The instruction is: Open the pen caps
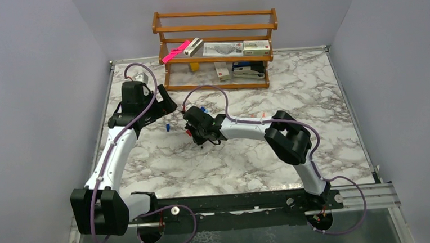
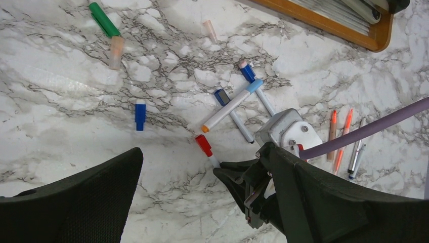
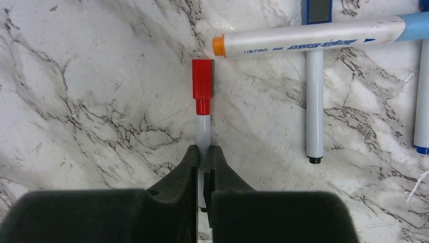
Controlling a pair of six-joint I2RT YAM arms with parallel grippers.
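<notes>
My right gripper (image 3: 203, 154) is shut on the white barrel of a red-capped pen (image 3: 203, 129) lying on the marble table. Its red cap (image 3: 203, 81) is on and points away from the fingers. The left wrist view shows the same red cap (image 2: 204, 144) and the right gripper (image 2: 235, 174) pinching the barrel. My left gripper (image 2: 202, 212) is open and empty, just above and left of that pen. A loose blue cap (image 2: 140, 115) lies to the left. A thick marker with a light blue cap (image 3: 313, 35) and two thin blue-capped pens (image 2: 233, 116) lie beyond.
A green marker (image 2: 103, 19) and two pale orange caps (image 2: 116, 50) lie at the far left. Orange and grey pens (image 2: 344, 136) lie to the right. A wooden shelf (image 1: 217, 59) with boxes, a black stapler (image 1: 249, 71) and a pink bar (image 1: 176, 52) stands at the back.
</notes>
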